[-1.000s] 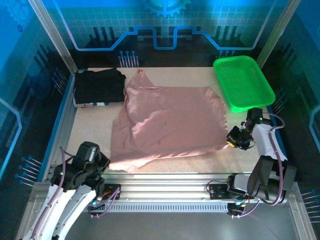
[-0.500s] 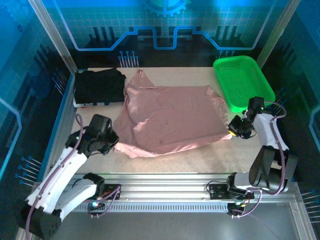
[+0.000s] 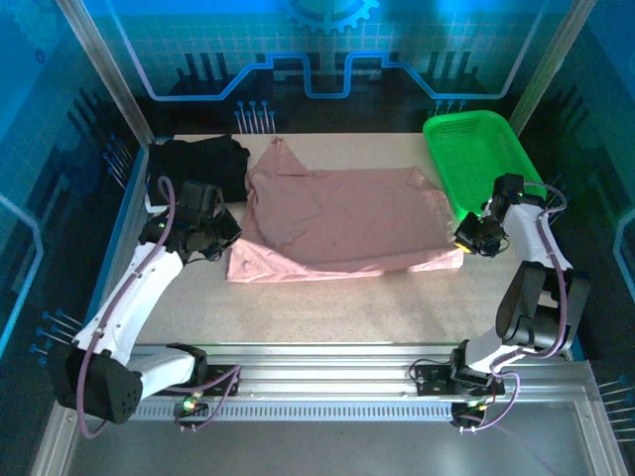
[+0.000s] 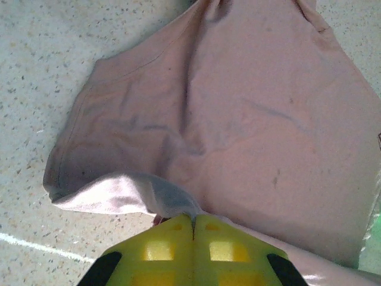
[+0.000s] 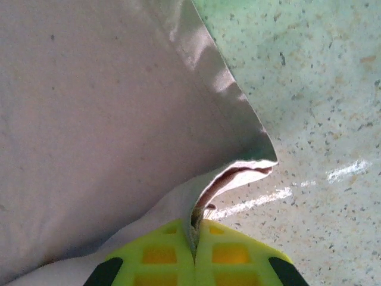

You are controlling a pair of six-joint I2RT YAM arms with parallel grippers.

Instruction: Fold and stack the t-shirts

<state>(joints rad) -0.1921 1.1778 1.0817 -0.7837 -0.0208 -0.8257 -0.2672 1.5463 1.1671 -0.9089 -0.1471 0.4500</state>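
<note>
The dusty-pink cloth t-shirt (image 3: 337,223) is soft, matt, creased; the pale speckled table (image 3: 397,307) grainy, matt; the green plastic mesh basket (image 3: 483,164) faintly glossy.

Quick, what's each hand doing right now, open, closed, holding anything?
Left hand: closed, pinching an edge of the pink t-shirt.
Right hand: closed, pinching the same shirt near a corner.

The left arm (image 3: 134,297) stretches forward, and the left gripper (image 3: 228,241) is raised, its yellow fingers (image 4: 161,244) pressed flat together on an edge of the pink t-shirt (image 3: 337,223). The right arm (image 3: 541,258) folds inward; the right gripper (image 3: 463,238) likewise pinches that shirt's corner.
</note>
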